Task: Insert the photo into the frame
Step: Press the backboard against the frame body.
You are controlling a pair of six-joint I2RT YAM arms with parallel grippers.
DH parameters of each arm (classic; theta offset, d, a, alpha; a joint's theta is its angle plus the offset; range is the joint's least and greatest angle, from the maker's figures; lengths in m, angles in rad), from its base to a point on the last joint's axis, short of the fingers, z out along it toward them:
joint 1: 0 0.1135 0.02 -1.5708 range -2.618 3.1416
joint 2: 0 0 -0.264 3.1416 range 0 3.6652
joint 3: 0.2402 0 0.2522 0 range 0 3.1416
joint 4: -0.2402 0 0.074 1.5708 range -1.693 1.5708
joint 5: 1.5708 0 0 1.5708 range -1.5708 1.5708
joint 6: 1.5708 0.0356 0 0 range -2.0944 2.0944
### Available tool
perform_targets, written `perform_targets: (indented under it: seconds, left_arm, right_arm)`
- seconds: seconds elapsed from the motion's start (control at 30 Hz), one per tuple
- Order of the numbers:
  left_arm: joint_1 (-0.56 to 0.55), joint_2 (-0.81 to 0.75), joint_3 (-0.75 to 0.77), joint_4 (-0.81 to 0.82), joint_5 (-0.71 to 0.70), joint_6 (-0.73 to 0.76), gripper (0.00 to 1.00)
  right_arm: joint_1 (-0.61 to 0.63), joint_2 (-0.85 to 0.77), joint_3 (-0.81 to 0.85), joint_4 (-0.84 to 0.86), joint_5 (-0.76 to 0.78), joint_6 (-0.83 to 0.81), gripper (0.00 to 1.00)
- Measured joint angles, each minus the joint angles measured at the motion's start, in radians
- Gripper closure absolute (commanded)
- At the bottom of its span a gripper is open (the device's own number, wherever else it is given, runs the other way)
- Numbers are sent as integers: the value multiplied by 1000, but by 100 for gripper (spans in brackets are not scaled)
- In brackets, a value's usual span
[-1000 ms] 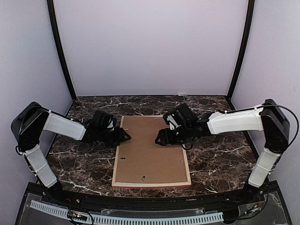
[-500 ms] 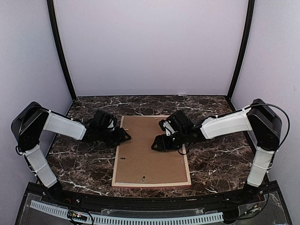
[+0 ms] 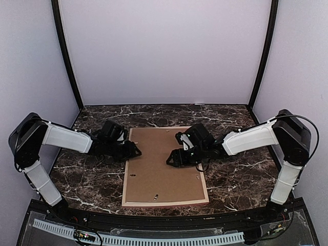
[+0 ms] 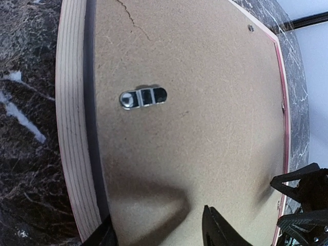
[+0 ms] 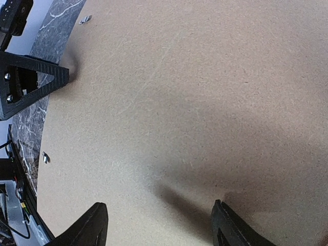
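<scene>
My right gripper (image 3: 171,159) has come down over the right half of the frame over the past second. Its fingers (image 5: 93,225) are spread wide just above the brown backing board (image 3: 164,174), with nothing between them. My left gripper (image 3: 134,151) has barely shifted. It sits low at the frame's left rail near the far corner, fingers (image 4: 215,230) apart, one by the rail's inner edge and one over the board, pinching nothing. A small metal hanger plate (image 4: 143,97) lies just ahead of it.

The frame lies face-down on the marble table (image 3: 236,179) with the board seated inside its rails. The photo is nowhere in view, and I cannot tell whether it is already under the board. With both grippers now over the board, I judge I am pressing it flat or about to work its clips.
</scene>
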Motion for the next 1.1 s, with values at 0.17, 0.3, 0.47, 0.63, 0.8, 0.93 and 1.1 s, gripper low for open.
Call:
perform_targets:
  seconds: [0.17, 0.3, 0.47, 0.63, 0.8, 0.93, 1.1]
  left_arm:
    - [-1, -20, 5, -60, -19, 25, 47]
    - [-2, -21, 14, -85, -25, 39, 46]
    - [-3, -25, 25, -114, -37, 55, 46]
    - [-5, -27, 34, -138, -51, 68, 46]
    - [-5, -34, 41, -161, -62, 76, 45]
    - [-5, -42, 47, -179, -72, 82, 44]
    - [-5, -48, 67, -221, -79, 92, 42]
  right_arm:
    - [0, -11, -21, 15, 0, 3, 30]
    - [0, -14, -28, 24, 1, 6, 30]
    - [0, -15, -35, 36, 1, 9, 30]
    - [0, -16, -41, 46, 1, 9, 30]
    - [0, -22, -47, 45, 5, 9, 30]
    - [0, -23, -51, 45, 9, 9, 30]
    - [0, -23, -51, 44, 10, 9, 30]
